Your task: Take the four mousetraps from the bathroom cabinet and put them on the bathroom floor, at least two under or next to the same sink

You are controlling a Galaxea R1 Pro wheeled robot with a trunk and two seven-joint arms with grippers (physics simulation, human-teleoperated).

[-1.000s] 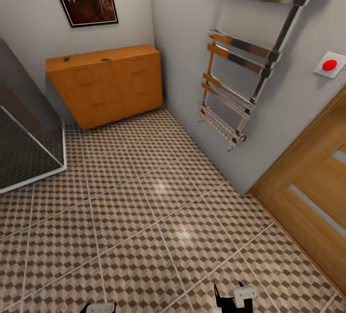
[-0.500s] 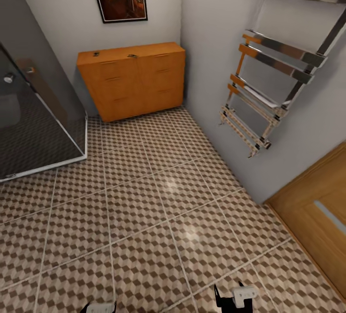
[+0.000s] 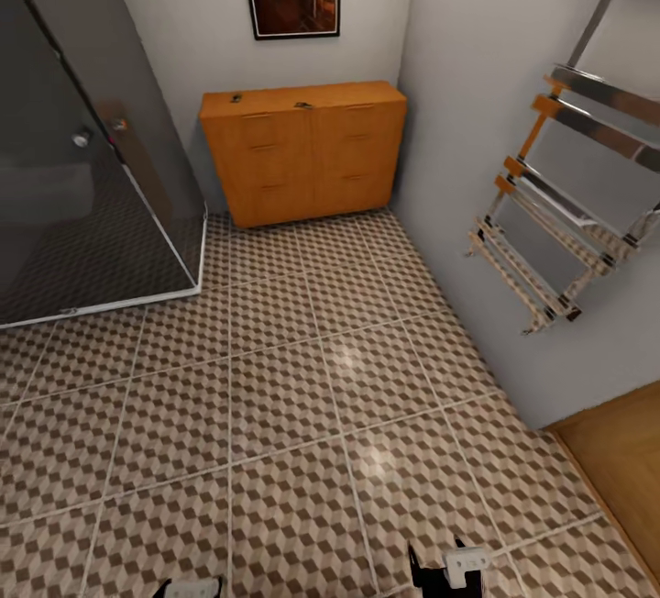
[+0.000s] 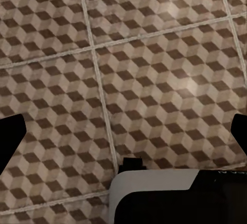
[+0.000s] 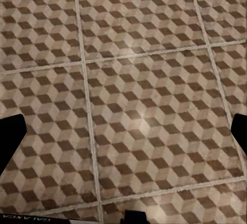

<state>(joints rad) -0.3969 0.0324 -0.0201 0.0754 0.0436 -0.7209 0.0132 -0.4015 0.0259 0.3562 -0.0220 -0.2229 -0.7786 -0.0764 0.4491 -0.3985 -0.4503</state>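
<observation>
Head view: cabinet (image 3: 307,150) far ahead of jaws.

Room bright, light even and soft. Pale shiny patches on bathroom floor (image 3: 367,378) tiles near middle. Shower glass (image 3: 82,176) dark, mirrors tile pattern. Walls lean outward at picture edges. Wrist pictures slightly blurry, black gripper fingers at side edges.

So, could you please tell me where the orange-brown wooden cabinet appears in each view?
Head view: the orange-brown wooden cabinet stands at upper centre against the far wall, beside the dark glass shower enclosure.
Left wrist view: not in it.
Right wrist view: not in it.
Shared landmark: the cube-patterned floor tiles with pale grout lines.
</observation>
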